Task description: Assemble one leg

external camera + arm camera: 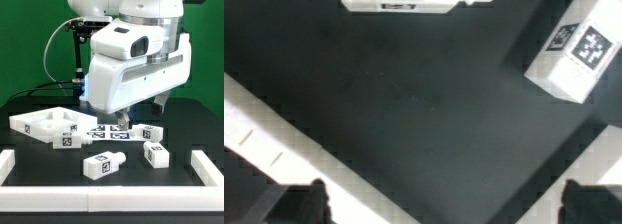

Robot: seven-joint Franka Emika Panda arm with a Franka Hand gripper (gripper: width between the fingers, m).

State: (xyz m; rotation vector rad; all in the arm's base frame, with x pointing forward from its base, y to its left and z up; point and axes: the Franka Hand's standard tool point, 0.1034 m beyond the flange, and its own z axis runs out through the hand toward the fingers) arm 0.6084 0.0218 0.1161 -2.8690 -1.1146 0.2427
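Note:
Several legs, small white blocks with black-and-white tags, lie on the dark table: one near the front, one to its right, one further back. My gripper hangs open and empty well above the table, in front of these legs. In the wrist view the gripper is open with only bare table and parts of the white rail between its dark fingertips. One leg lies ahead of the gripper and apart from it. Another tagged white piece is cut by the frame edge.
The large white panel lies at the exterior view's left. The marker board lies flat beside it, under the arm. A low white rail borders the table's front and sides; it also shows in the wrist view.

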